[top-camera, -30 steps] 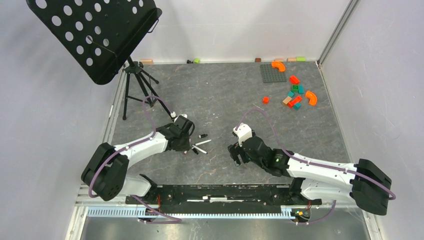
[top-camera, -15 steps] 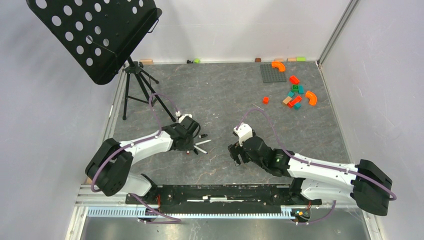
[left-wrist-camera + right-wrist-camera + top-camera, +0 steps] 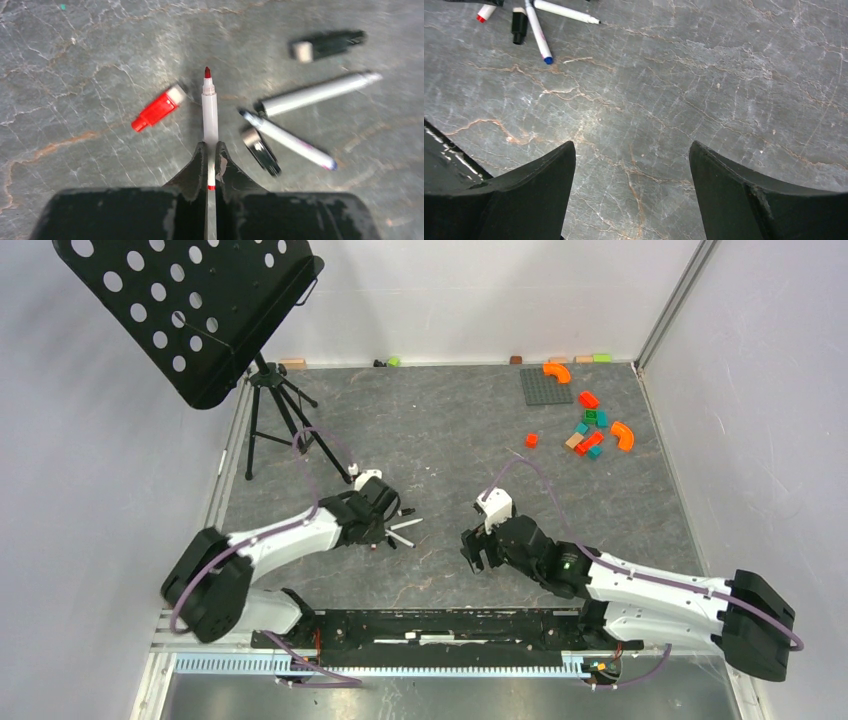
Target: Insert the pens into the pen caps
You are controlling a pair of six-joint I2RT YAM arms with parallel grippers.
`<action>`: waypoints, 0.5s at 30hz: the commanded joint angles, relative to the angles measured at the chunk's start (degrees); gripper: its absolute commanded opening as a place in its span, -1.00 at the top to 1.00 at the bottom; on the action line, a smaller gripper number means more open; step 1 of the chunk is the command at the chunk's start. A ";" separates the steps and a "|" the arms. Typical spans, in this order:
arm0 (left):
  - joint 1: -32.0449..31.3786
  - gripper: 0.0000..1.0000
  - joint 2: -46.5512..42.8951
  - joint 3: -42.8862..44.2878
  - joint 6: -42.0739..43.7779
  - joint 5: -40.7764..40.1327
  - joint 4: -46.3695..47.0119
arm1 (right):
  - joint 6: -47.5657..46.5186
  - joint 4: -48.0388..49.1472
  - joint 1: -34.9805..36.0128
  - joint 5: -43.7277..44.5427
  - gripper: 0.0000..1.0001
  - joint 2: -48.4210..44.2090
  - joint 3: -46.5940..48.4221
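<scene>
My left gripper (image 3: 210, 145) is shut on the white barrel of a red-tipped pen (image 3: 210, 107), whose tip points away from me. A red pen cap (image 3: 159, 107) lies just left of that tip, apart from it. To the right lie a white pen with a dark tip (image 3: 317, 91), a pen with a blue end (image 3: 292, 141), a black cap (image 3: 259, 151) and another black cap (image 3: 327, 45). In the top view the left gripper (image 3: 385, 527) sits over this cluster. My right gripper (image 3: 631, 150) is open over bare floor, with the pens (image 3: 540, 36) far at its upper left.
A black perforated music stand (image 3: 190, 310) on a tripod (image 3: 275, 415) stands at the back left. Coloured toy blocks (image 3: 590, 432) and a grey baseplate (image 3: 546, 386) lie at the back right. Walls close in the marbled grey table (image 3: 440, 440).
My left gripper has slid a little toward the pens and shut on the red-tipped pen. The right arm has shifted slightly to the right, its gripper still open.
</scene>
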 commanded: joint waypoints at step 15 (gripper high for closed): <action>-0.74 0.95 -35.88 -11.17 -6.85 29.03 27.33 | 13.31 42.15 0.09 -26.11 -0.76 -8.45 -11.97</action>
